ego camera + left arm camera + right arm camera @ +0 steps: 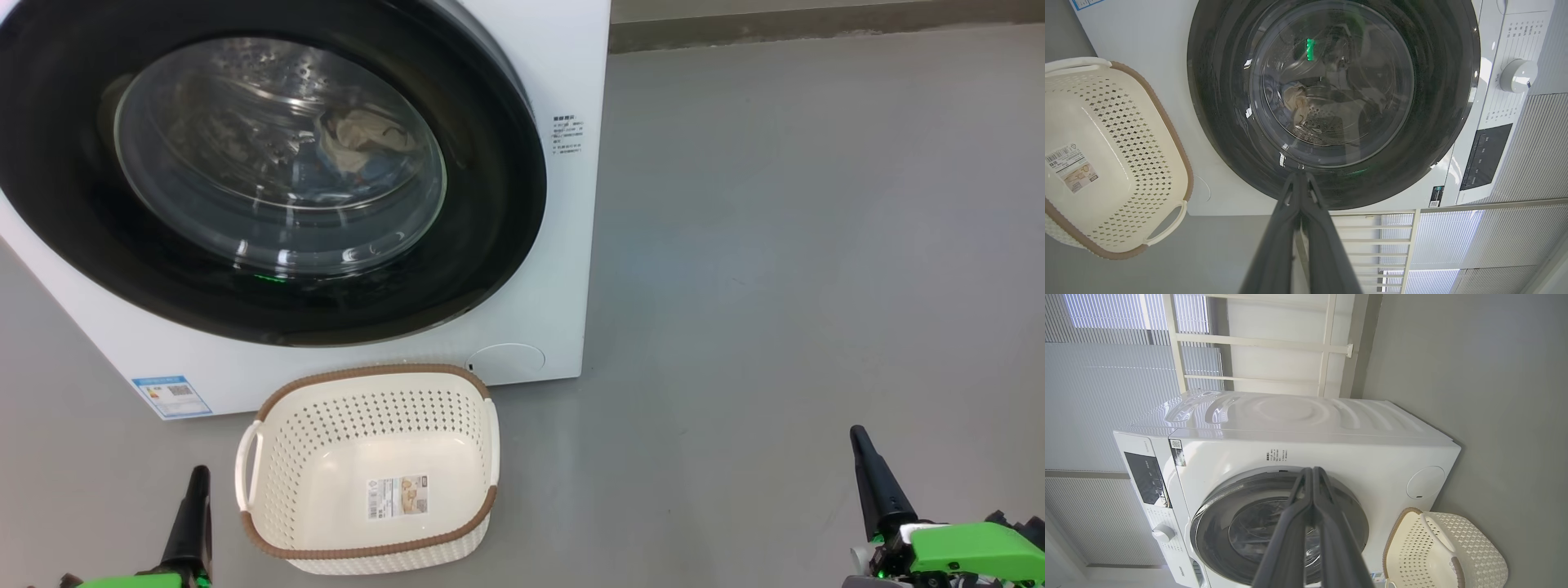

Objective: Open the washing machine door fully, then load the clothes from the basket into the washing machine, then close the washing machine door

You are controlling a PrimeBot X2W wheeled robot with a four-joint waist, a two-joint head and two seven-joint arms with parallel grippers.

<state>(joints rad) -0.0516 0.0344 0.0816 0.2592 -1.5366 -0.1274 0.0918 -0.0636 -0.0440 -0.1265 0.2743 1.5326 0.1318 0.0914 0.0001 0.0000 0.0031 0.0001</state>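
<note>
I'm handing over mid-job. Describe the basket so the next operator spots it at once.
Find the big white washing machine with its round black-rimmed door. On the grey floor just in front of its lower edge sits the basket: cream perforated plastic, brown woven-look rim, white side handles, a label sticker on its empty bottom.

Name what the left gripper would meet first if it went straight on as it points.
The left gripper would most likely meet the large round washing machine door, on its glossy black rim; depth is unclear.
</note>
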